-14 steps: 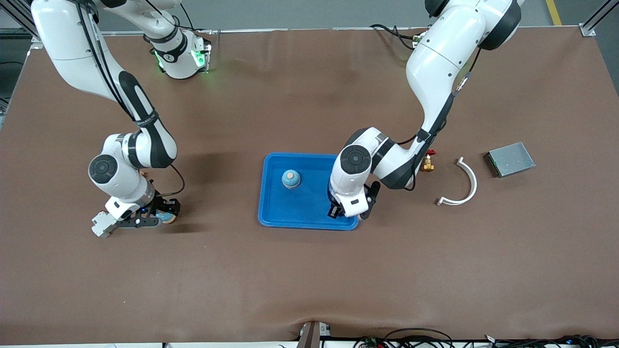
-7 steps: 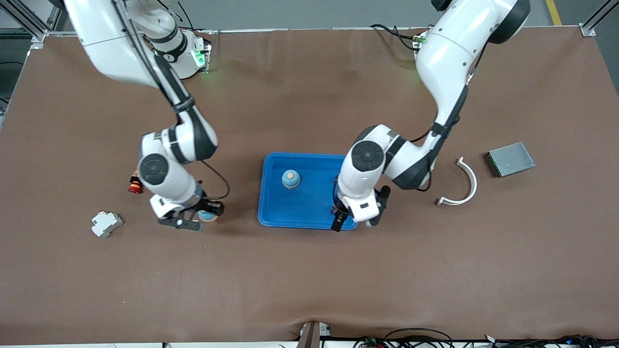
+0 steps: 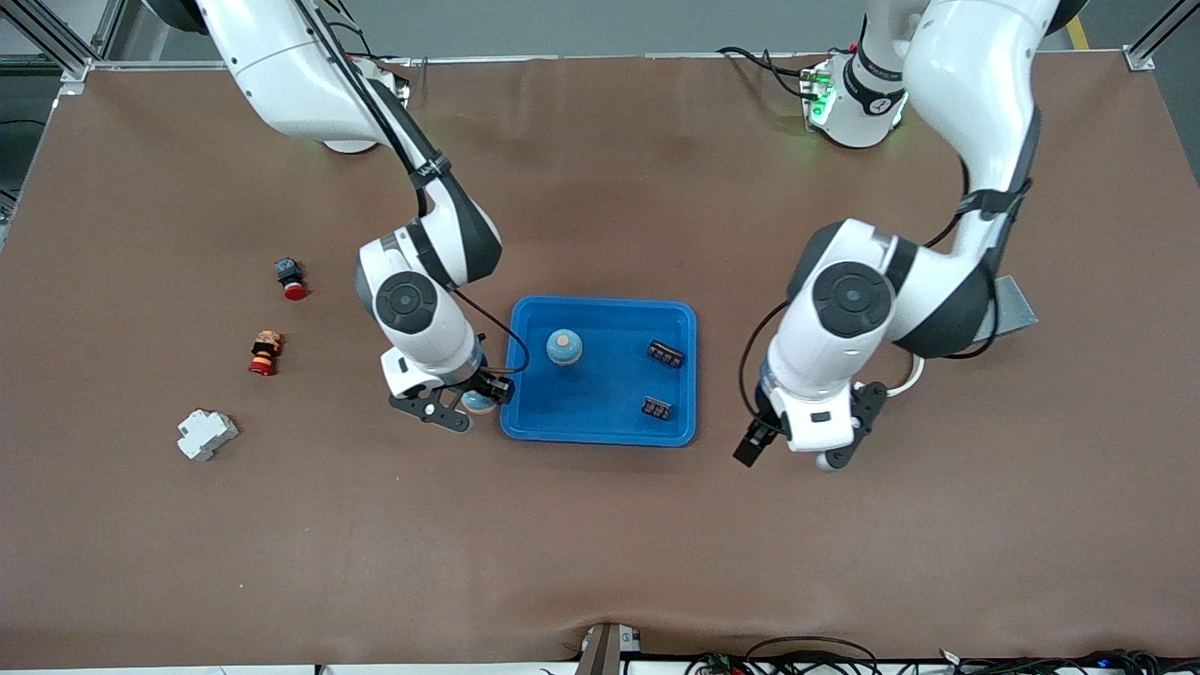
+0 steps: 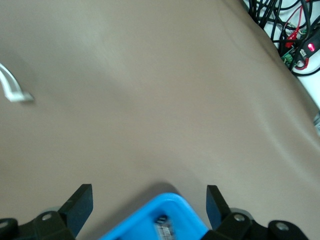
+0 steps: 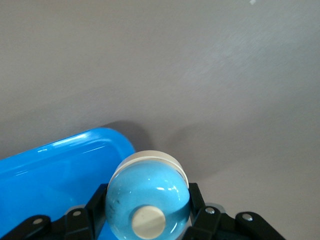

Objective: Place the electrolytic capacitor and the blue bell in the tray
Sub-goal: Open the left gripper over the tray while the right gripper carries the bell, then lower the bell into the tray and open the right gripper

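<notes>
Gripping blue bell [image 5: 148,199], right end effector [image 3: 457,405] beside tray [image 3: 525,424]

Glossy plastic tray [image 3: 600,427], matt tabletop [image 3: 600,544]

Right gripper [image 3: 466,405] is hanging just beside the tray [image 3: 600,433] at the right arm's end, its 2 fingers clamping the blue bell [image 5: 147,200]. Left gripper [image 3: 786,441] is hovering off the tray's other end, jaws spread wide, gripping nothing.

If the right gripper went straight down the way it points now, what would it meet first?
Probably bare table just outside the tray's rim. The right gripper, shut on the blue bell, looks not quite over the tray; depth is unclear.
</notes>
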### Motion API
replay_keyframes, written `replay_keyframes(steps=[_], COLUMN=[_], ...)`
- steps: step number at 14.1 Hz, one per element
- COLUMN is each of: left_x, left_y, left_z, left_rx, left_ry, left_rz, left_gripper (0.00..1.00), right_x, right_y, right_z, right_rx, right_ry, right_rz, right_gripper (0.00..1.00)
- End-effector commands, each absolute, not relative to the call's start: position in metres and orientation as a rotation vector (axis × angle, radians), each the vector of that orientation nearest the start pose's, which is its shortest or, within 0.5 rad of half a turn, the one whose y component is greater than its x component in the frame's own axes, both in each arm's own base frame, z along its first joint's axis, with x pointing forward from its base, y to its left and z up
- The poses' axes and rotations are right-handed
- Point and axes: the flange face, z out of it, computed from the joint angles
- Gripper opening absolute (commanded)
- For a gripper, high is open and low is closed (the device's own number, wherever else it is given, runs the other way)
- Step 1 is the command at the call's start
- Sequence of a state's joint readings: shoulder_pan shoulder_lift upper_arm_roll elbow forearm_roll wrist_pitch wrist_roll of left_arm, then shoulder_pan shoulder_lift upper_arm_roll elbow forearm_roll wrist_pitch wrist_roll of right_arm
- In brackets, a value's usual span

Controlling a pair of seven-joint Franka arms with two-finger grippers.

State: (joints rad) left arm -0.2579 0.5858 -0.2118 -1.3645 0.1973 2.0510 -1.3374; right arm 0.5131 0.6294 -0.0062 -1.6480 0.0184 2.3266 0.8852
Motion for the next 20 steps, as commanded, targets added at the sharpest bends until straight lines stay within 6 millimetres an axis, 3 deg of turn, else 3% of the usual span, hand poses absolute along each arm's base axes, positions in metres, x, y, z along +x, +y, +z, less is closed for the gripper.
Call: replay_keyframes(steps=[1,5,8,11,14,18,20], left_x=[0.663,0.661,0.662,0.653,0.644,0.629,0.621], left_y=[-0.251,-0.189,-0.141,-0.107,-0.065,-0.034,-0.024], left_z=[0.428,0.466,0.485,0.514,0.541,0.578,0.586], left_rx=[-2.937,-2.964,-2.99,-3.009,-3.043,-3.072,-3.068], left_ry=[-1.092,-0.958,-0.829,-0.676,-0.46,-0.334,-0.307], left_rz=[-0.158,-0.055,-0.023,-0.011,0.002,-0.035,-0.008], left_gripper=[1.0,1.0,1.0,1.0,1.0,1.0,1.0], right_x=[0.606,0.6,0.595,0.585,0.58,0.572,0.571], right_y=[0.364,0.406,0.419,0.446,0.452,0.456,0.457], right_z=[0.232,0.209,0.201,0.193,0.182,0.175,0.175], right_rx=[-3.04,-3.024,-3.016,-3.006,-3.014,-3.056,-3.06], right_ry=[0.677,0.749,0.778,0.825,0.838,0.81,0.806], right_rz=[-0.046,-0.056,-0.052,-0.058,-0.047,-0.039,-0.041], right_gripper=[0.0,0.0,0.0,0.0,0.0,0.0,0.0])
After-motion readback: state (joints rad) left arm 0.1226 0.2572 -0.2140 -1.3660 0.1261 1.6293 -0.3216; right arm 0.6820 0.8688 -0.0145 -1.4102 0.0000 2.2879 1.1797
